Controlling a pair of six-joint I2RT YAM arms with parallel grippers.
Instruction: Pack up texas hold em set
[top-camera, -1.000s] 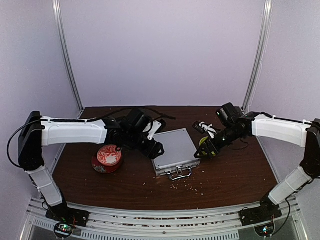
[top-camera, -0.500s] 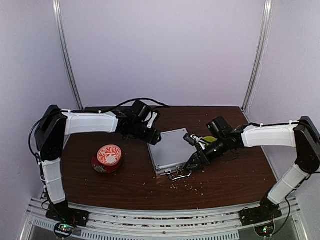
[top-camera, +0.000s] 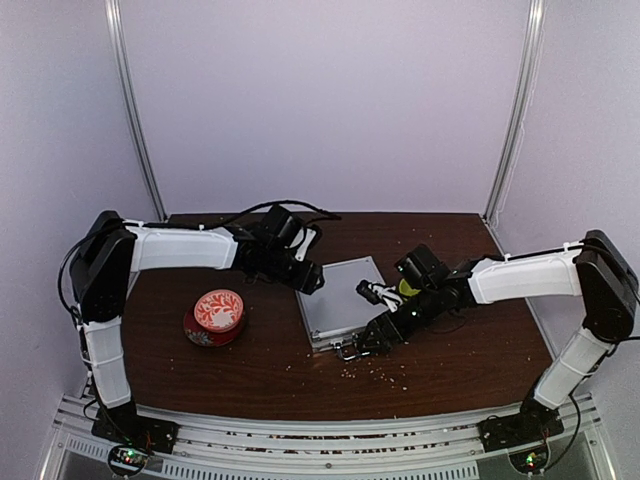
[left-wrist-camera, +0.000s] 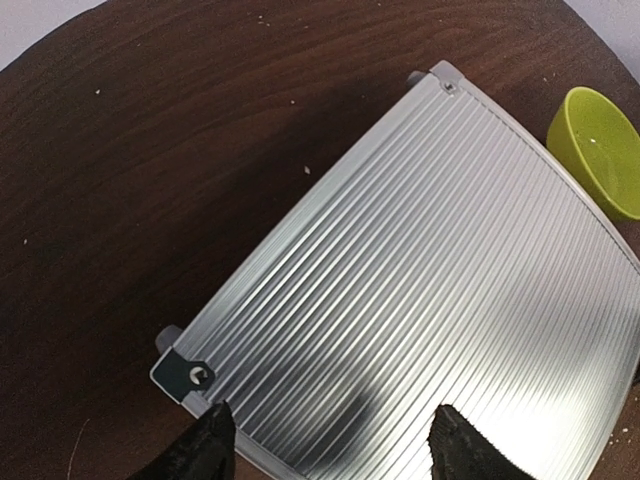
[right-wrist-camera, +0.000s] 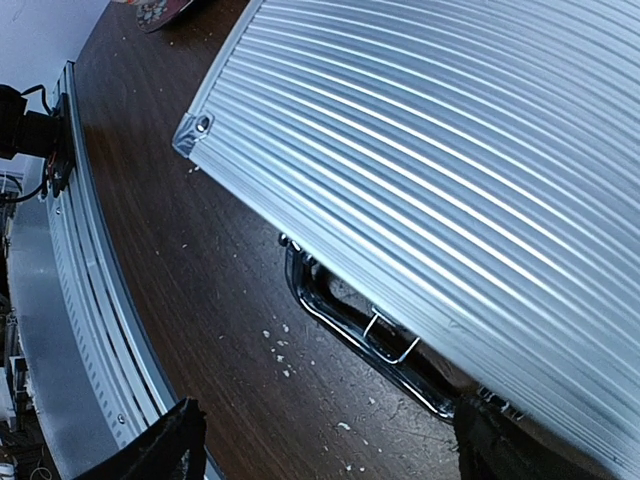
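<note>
At the left of the top view a round red tin (top-camera: 214, 316) with a white flower lid sits on the brown bench (top-camera: 250, 370), well apart from everything else. Right of it, the left gripper (top-camera: 309, 280) hangs at the upper left corner of the case (top-camera: 343, 301). In the left wrist view its two black fingertips (left-wrist-camera: 205, 450) show at the bottom of the frame, spread wide, with nothing between them, just above the ribbed silver lid (left-wrist-camera: 420, 320). The case lies shut and flat in the middle of the bench. Its lid fills most of that view, and a green bowl (left-wrist-camera: 598, 148) peeks in at the upper right edge. In the top view the bowl (top-camera: 407, 288) is mostly hidden behind the right arm. The right gripper (top-camera: 372, 338) is low at the front right edge of the case, near the handle (top-camera: 352, 349). In the right wrist view its fingers (right-wrist-camera: 160, 445) sit far apart at the bottom corners, holding nothing, and the shiny handle (right-wrist-camera: 365, 335) lies on the bench between them. Small pale crumbs (top-camera: 378, 374) dot the bench in front of the case.
</note>
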